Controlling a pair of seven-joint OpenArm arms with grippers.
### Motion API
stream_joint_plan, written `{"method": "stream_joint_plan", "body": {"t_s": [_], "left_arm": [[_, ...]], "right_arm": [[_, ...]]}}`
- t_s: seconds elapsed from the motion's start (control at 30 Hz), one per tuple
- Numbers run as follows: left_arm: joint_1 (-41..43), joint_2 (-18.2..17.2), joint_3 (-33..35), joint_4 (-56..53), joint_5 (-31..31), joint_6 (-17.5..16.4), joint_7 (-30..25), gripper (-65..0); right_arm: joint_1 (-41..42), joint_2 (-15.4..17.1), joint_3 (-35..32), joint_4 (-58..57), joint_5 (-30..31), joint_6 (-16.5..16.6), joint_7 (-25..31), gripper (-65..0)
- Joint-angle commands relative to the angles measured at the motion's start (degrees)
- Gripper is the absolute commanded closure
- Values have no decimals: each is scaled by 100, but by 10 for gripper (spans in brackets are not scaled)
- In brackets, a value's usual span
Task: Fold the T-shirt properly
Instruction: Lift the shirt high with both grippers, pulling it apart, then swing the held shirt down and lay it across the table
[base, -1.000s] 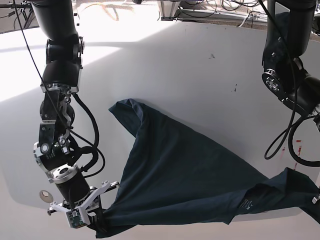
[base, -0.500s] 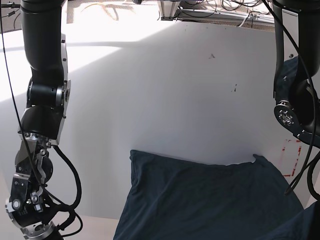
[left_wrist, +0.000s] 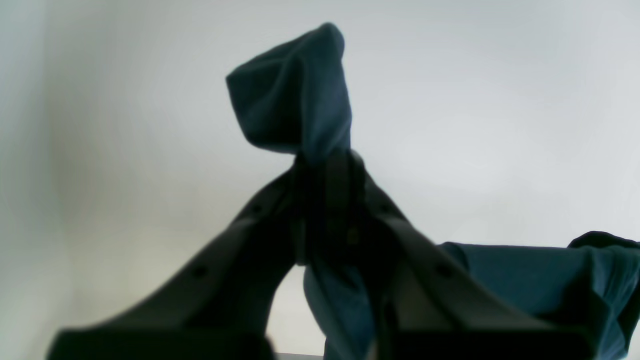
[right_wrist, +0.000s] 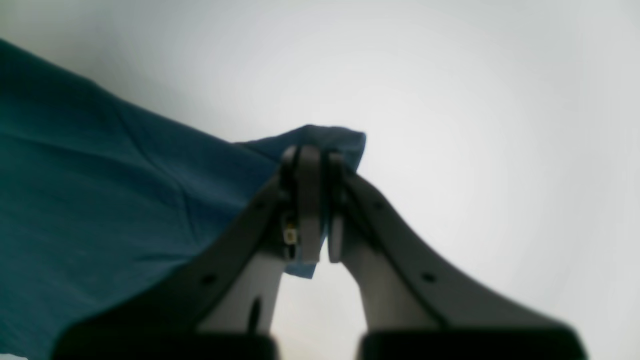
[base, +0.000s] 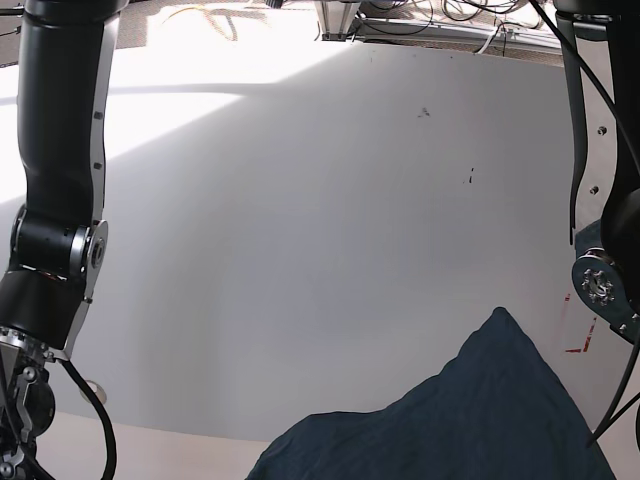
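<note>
The T-shirt (base: 480, 420) is a dark navy cloth hanging in the lower right of the base view, with a peak pointing up. Both grippers are out of that view. In the left wrist view my left gripper (left_wrist: 325, 161) is shut on a bunched fold of the T-shirt (left_wrist: 295, 95), which sticks up past the fingertips; more cloth hangs at the lower right. In the right wrist view my right gripper (right_wrist: 316, 152) is shut on a corner of the T-shirt (right_wrist: 100, 200), which stretches away to the left.
The white table (base: 300, 200) carries small dark specks (base: 424, 112) and a red mark (base: 577, 348) near its right side. Its front edge (base: 150, 432) runs along the lower left. My right arm (base: 60, 150) and left arm (base: 605, 285) stand at the sides. Cables (base: 440, 15) lie behind.
Both arms have risen and drawn toward the camera with the shirt, and their grippers have left the base view. The cloth went from hanging across the lower middle of the view to hanging at the lower right.
</note>
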Motion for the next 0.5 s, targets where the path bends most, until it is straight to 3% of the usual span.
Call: {"method": "stream_joint_plan", "body": {"t_s": [0.0,0.13,0.47], "left_arm": [[-266,-47,0,-106,23,22,-154,0],[-248,-65,27,-9,23,13,-154,0],[622,-73,0,316,-363,5,-128,0]], "right_arm": [[252,146,21,64,-19,-50,-30,0],[181,208,21,196,34,-50,-136,0],[-1295,348,100,1409,34,-59,-417,0]]}}
